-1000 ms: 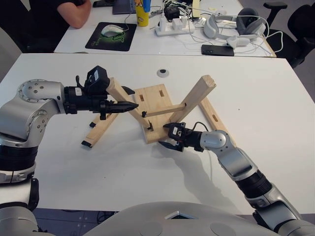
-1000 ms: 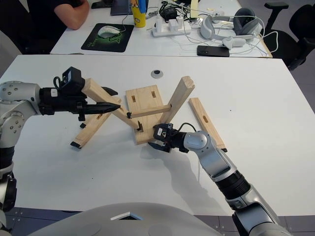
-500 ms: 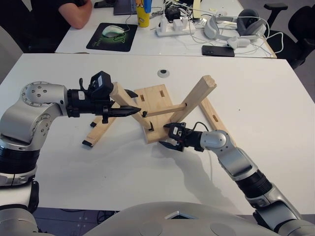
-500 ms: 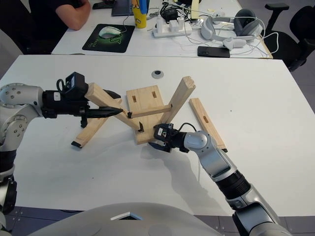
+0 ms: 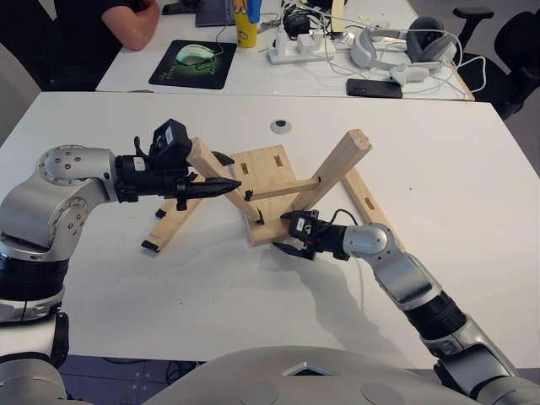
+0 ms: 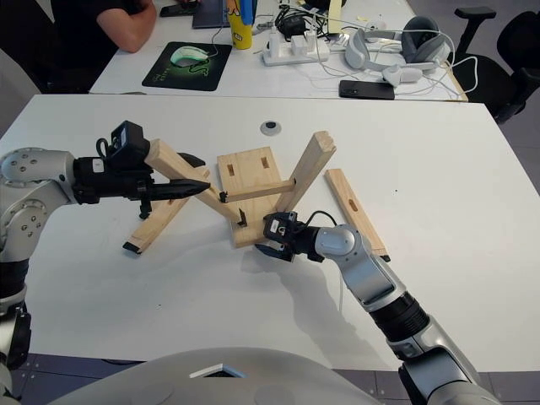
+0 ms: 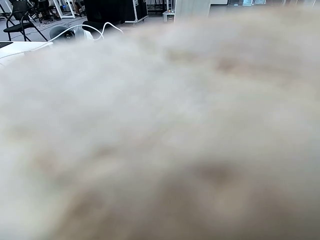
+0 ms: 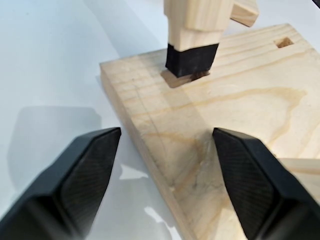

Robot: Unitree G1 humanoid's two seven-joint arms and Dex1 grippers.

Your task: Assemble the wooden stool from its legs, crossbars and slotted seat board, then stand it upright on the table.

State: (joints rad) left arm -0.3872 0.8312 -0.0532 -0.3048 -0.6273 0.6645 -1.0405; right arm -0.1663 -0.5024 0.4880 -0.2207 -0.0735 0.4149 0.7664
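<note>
The slotted seat board (image 5: 272,169) lies flat mid-table. Two legs lean up from it in a V, with a thin crossbar (image 5: 285,191) fixed to the right one only. The left leg (image 5: 201,155) slants down to a black-tipped end (image 8: 192,55) resting at a slot near the board's front corner. My left gripper (image 5: 221,173) is shut on this leg, one finger behind it and one in front; blurred wood shows close up in the left wrist view. The right leg (image 5: 342,162) rises toward the right. My right gripper (image 8: 165,170) is open at the board's front corner, its fingers (image 8: 75,170) on either side.
One loose leg (image 5: 167,221) lies on the table under my left arm, another (image 5: 366,206) lies right of the board. A round grey grommet (image 5: 279,126) sits behind. The far desk holds a mouse pad (image 5: 191,62), headphones and a phone.
My left gripper has shifted slightly right and down along with the left leg. The right gripper has stayed at the board's corner.
</note>
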